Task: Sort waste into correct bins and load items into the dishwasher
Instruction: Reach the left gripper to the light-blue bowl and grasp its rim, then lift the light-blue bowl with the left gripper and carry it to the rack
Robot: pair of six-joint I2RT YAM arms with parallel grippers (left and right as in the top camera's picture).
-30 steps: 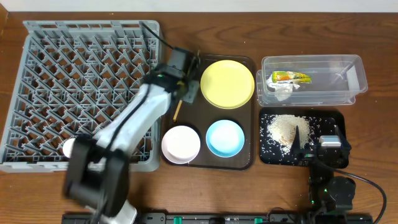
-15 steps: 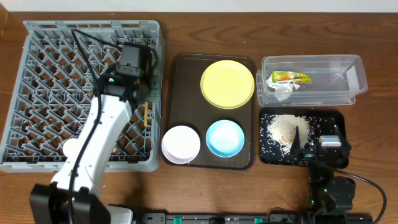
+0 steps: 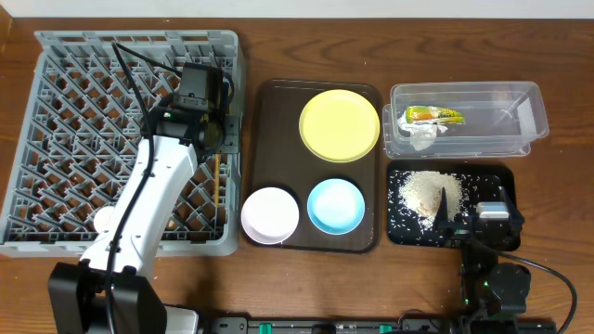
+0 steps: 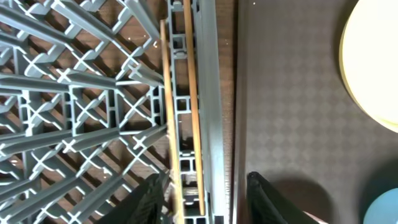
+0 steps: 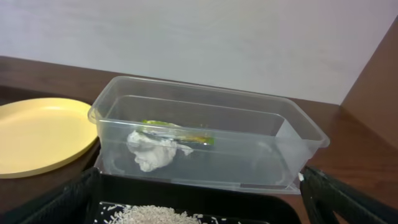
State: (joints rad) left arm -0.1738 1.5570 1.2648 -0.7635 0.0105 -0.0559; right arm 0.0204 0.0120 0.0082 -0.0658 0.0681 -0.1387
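Note:
Two wooden chopsticks (image 4: 166, 93) lie side by side along the right edge of the grey dish rack (image 3: 93, 121); they also show in the overhead view (image 3: 217, 181). My left gripper (image 4: 208, 199) is open above them, one finger on each side, holding nothing; in the overhead view it (image 3: 215, 130) is over the rack's right rim. A small white cup (image 3: 102, 220) sits near the middle of the rack's near edge. My right gripper (image 3: 475, 206) rests open over the black tray (image 3: 501, 181) with the food scraps (image 3: 425, 192).
A dark brown serving tray (image 3: 278, 121) holds the yellow plate (image 3: 340, 124), blue bowl (image 3: 335, 205) and white-pinkish bowl (image 3: 270, 214). The clear tub (image 3: 483, 139) holds the snack wrapper (image 3: 432, 115) and tissue (image 3: 422, 136).
My left arm has swung left from the brown tray to the rack's right edge, bringing the chopsticks, which now lie in the rack. The right arm has not moved.

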